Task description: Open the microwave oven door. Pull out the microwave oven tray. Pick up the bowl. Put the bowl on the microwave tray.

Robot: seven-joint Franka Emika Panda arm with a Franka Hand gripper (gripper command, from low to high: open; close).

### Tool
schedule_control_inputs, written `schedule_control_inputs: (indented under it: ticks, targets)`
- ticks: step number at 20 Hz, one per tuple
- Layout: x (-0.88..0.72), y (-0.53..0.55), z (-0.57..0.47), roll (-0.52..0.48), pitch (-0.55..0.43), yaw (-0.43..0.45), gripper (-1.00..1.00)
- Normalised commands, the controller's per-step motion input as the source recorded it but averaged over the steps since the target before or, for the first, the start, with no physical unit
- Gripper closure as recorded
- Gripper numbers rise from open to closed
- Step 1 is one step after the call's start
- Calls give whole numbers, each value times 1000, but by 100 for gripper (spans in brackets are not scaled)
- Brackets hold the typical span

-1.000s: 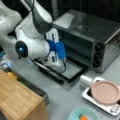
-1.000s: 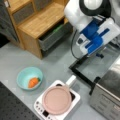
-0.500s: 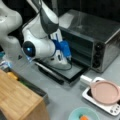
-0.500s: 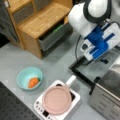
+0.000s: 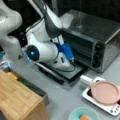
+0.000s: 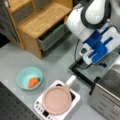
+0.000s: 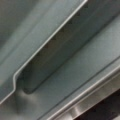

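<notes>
The microwave oven point(image 5: 100, 32) stands at the right in both front views, its steel top point(image 6: 107, 97) showing from above. The microwave oven door point(image 5: 72, 73) lies folded down flat in front of it, its black frame point(image 6: 85, 72) below my arm. My gripper point(image 5: 72, 58), with blue parts point(image 6: 101, 51), hangs over the door at the oven's opening. A silver-grey metal sheet with a raised rim, the microwave oven tray point(image 7: 50, 32), fills the wrist view very close up. The teal bowl point(image 5: 82, 115) point(image 6: 26, 76) sits apart on the table with an orange piece point(image 6: 33, 82) inside.
A pink pan point(image 5: 105, 92) point(image 6: 57, 100) with a white handle rests on a small white appliance point(image 5: 110, 107) point(image 6: 40, 110) beside the oven. A wooden cabinet point(image 5: 17, 100) point(image 6: 42, 20) with a grey drawer stands on the far side of the arm.
The arm has moved only slightly, lowering the gripper a little over the lowered door at the opening. The bowl and pan have not moved.
</notes>
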Motion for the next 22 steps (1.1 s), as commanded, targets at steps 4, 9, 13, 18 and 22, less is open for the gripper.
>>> schedule_control_inputs:
  ticks: [4, 9, 13, 18, 22]
  targets:
    - [115, 162, -166, 247, -67, 18, -100]
    - [102, 147, -115, 243, -57, -5, -100]
    - [80, 119, -119, 223, -60, -29, -100]
    - [55, 85, -106, 205, -69, -42, -100]
    - [68, 48, -114, 192, -77, -50, -100]
